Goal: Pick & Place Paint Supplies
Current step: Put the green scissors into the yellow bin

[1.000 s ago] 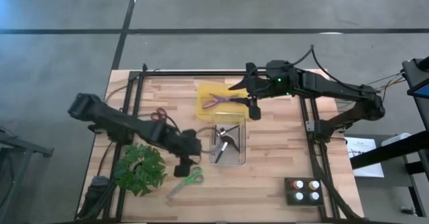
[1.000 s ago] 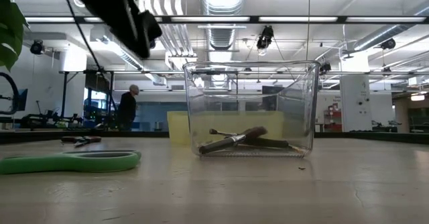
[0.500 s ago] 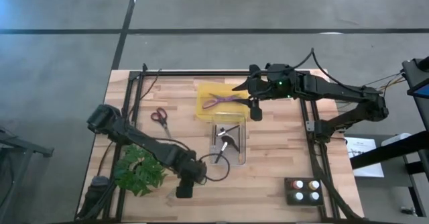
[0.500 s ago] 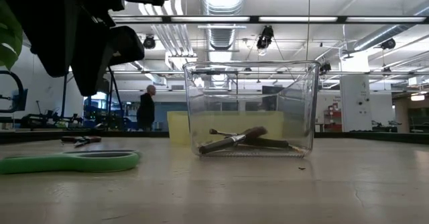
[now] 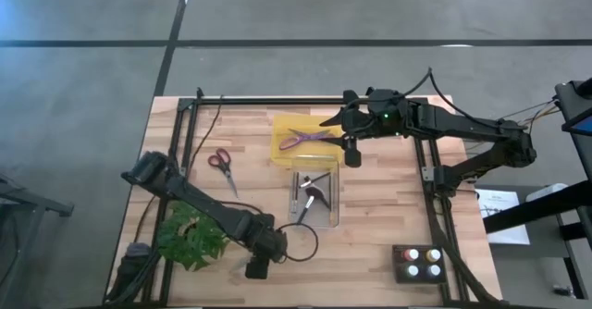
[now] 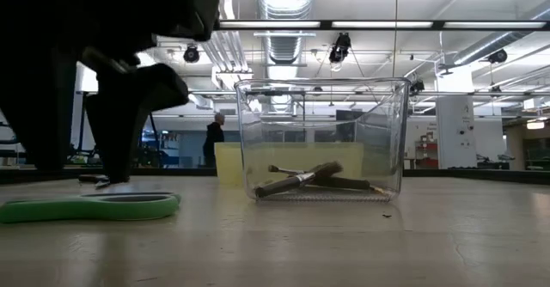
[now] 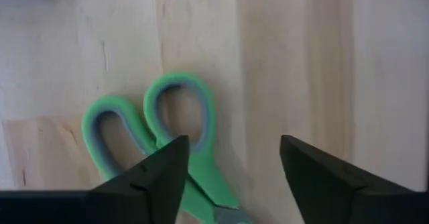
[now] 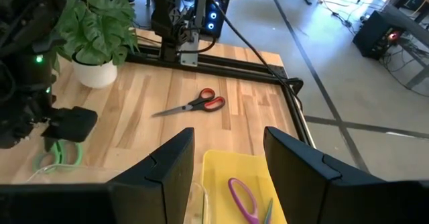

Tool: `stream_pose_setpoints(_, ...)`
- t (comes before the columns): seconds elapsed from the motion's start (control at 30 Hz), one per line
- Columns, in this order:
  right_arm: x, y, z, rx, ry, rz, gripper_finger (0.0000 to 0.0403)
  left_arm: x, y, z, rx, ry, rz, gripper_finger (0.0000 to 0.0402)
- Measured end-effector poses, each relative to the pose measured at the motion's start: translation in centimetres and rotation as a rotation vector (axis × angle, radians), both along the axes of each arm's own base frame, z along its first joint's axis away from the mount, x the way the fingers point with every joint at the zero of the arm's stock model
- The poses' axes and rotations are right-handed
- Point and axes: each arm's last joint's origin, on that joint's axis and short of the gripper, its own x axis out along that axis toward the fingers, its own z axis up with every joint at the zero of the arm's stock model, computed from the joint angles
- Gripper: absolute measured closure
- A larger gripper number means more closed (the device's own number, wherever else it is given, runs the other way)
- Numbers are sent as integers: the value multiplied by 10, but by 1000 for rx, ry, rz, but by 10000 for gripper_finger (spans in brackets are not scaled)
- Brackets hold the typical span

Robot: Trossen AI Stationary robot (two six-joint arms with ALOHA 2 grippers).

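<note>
The left gripper point(image 5: 257, 268) hangs low over the near edge of the table point(image 5: 388, 212), its fingers point(image 7: 151, 177) spread apart and empty, straddling the green scissors point(image 7: 167, 150), which lie flat on the wood in front of the clear bin point(image 5: 314, 198). One finger covers part of a green handle loop; bare wood lies on the other side of the scissors. The leafy plant point(image 5: 192, 235) stands close beside this arm, on the side away from the clear bin, and crowds it there. In the clear bin lie dark-handled brushes point(image 6: 314, 180). The paint bottles point(image 5: 418, 263) sit in a dark holder near the front corner, well apart from the clear bin, with open table between. Behind the clear bin and touching it stands the yellow tray point(image 5: 282, 147), holding the purple scissors point(image 5: 305, 140). The red-handled scissors point(image 5: 222, 166) lie alone on open wood to the tray's side. The right gripper point(image 5: 344, 147) hovers over the tray's right edge, jaws parted and holding nothing.
</note>
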Motion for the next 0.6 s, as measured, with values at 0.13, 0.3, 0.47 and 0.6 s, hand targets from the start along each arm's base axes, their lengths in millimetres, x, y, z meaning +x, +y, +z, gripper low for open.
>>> stream_pose_setpoints(0.13, 0, 0, 0, 1, 1, 1, 225, 1, 0, -10, 22, 30, 7, 118)
stream_pose_setpoints(0.3, 0, 0, 0, 2, 0, 3, 225, 1, 1, -14, 67, 25, 29, 93)
stream_pose_setpoints(0.47, 0, 0, 0, 3, 0, 7, 225, 1, 1, -12, 71, 24, 52, 91)
stream_pose_setpoints(0.6, 0, 0, 0, 3, 1, 7, 225, 0, -1, -10, 66, 19, 55, 91)
